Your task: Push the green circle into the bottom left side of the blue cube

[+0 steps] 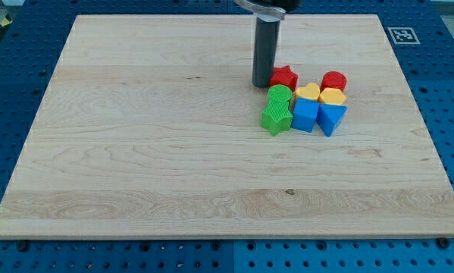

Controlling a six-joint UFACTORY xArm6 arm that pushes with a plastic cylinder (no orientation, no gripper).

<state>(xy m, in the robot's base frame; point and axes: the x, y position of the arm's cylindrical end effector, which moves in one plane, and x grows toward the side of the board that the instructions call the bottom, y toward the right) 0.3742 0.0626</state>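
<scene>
The green circle [280, 95] sits on the wooden board, touching the upper left of the blue cube [305, 115]. A green star [276, 119] lies just below the circle, against the cube's left side. My tip [262, 84] rests on the board just above and left of the green circle, close to the red star [284, 77].
A yellow heart [308, 92] lies just above the blue cube; a red cylinder [333, 80], a yellow block [332, 96] and a blue triangular block [331, 118] cluster right of the cube. The wooden board [136, 152] lies on a blue pegboard. A marker tag [401, 35] sits at the view's top right.
</scene>
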